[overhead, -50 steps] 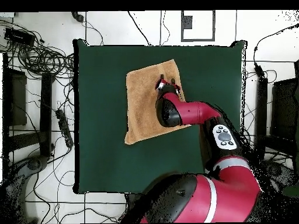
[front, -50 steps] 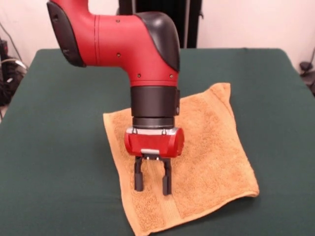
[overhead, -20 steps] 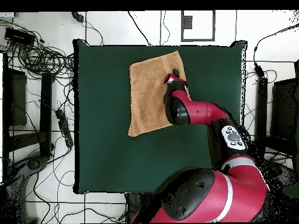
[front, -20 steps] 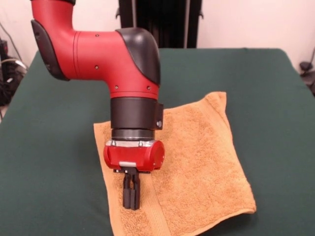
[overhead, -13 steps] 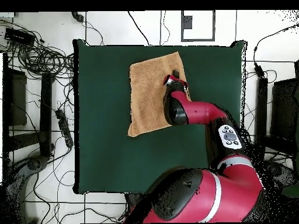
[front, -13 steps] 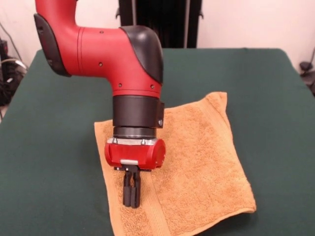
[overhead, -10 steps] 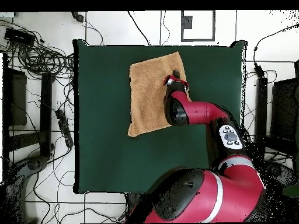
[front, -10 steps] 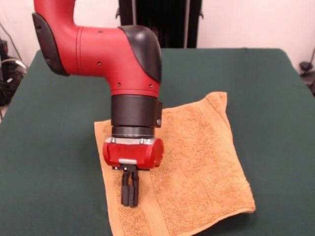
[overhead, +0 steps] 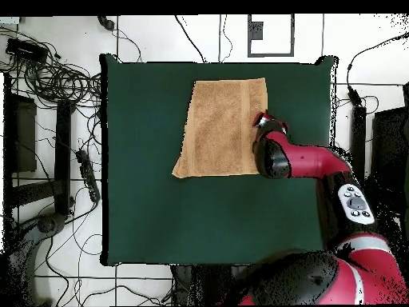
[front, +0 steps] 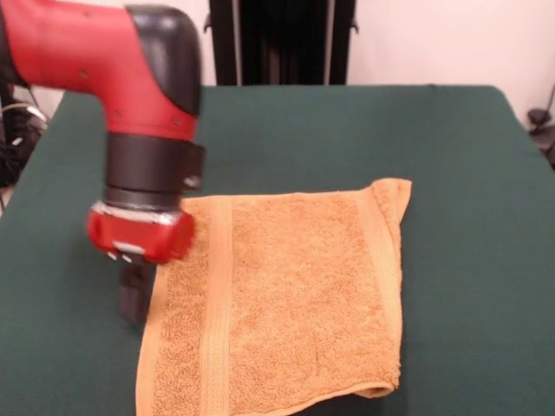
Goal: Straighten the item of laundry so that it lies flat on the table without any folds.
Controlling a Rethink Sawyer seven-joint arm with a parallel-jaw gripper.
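Lying spread on the dark green, cloth-like bench [front: 468,147], the orange-tan terry towel [front: 295,295] shows a looped, nubbly pile with a flat woven band running near its left short edge and another near its right one, plus narrow hemmed borders. In the front view it sits toward the near middle of the bench; its outline is roughly rectangular but skewed, with the far right corner puckered upward and the near right corner curling slightly. The overhead view shows it near the bench's far edge.

At the towel's left edge in the front view, the claw [front: 133,299] points down at a slant from a red cuff, under a black wrist collar and a glossy red and black elbow that enters from the upper left. Its dark tips appear pressed together, just beside the towel's left hem; I cannot tell whether they pinch it.
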